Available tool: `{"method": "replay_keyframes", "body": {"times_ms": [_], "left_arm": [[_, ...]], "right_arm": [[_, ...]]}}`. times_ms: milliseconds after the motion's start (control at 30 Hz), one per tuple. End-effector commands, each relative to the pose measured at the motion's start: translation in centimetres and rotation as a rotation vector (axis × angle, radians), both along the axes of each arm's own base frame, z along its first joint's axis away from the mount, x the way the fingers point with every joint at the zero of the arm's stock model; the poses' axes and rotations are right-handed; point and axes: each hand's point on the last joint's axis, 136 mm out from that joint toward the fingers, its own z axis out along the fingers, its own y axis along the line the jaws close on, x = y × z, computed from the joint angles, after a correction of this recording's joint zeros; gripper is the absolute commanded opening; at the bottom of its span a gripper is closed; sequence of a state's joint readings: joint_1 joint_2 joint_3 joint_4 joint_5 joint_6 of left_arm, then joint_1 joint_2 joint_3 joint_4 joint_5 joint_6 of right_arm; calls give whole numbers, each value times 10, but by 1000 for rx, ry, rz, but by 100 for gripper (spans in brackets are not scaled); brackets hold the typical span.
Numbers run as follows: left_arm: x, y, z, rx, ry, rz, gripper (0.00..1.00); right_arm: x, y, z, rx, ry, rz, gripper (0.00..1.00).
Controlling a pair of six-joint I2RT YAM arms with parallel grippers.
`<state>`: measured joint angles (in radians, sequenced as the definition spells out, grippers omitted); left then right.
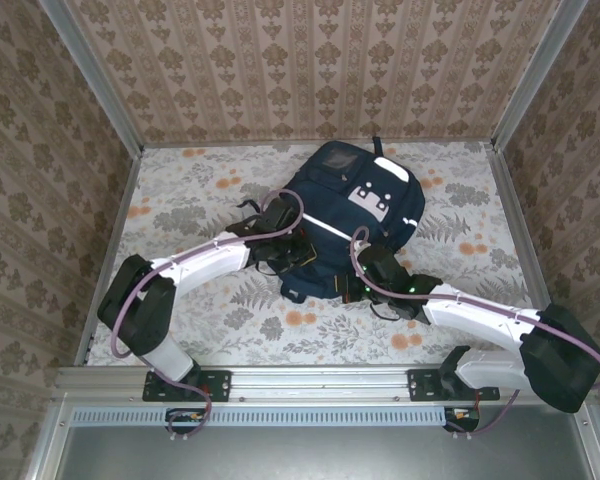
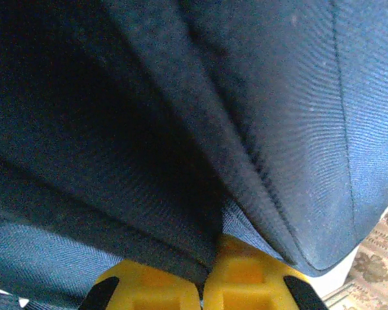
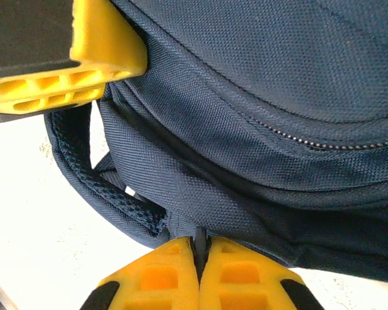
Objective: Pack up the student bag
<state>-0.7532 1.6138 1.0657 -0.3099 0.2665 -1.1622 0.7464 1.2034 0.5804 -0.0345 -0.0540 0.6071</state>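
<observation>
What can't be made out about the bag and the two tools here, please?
- Top view: near edge of the student bag, covered by the left arm and right arm.
- Left wrist view: whether the left tool pinches fabric alone; folds are dark and blurred.
- Right wrist view: what the dark tab in the right tool is; its fingers hide it.
- Contents: fabric covers them throughout.
</observation>
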Motion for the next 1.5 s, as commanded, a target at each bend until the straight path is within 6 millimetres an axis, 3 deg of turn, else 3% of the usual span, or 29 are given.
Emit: {"method": "replay_keyframes", "body": {"times_ms": [0, 200, 300, 500, 667, 900, 1100, 1233, 1467], "left_arm": [[13, -20, 30, -56, -82, -33, 0], [36, -5, 85, -70, -205, 33, 0], [45, 8, 107, -96, -242, 85, 0], [49, 31, 126, -96, -287, 143, 0], [47, 50, 123, -88, -286, 177, 0], [44, 66, 115, -76, -280, 198, 0], [36, 60, 96, -31, -267, 148, 0], [34, 59, 86, -10, -264, 138, 0], [27, 32, 81, -8, -270, 69, 0]], "right_arm": [[8, 1, 18, 29, -65, -21, 0], [6, -13, 16, -27, -77, -58, 0], [7, -32, 8, -95, -87, -123, 0], [16, -83, -6, -203, -136, -299, 0], [26, -112, -6, -206, -160, -397, 0], [23, -102, -14, -165, -92, -339, 0], [13, -50, 27, 76, -95, -109, 0], [10, -49, 30, 49, -36, -103, 0], [-2, -9, 43, 207, 95, 35, 0]]}}
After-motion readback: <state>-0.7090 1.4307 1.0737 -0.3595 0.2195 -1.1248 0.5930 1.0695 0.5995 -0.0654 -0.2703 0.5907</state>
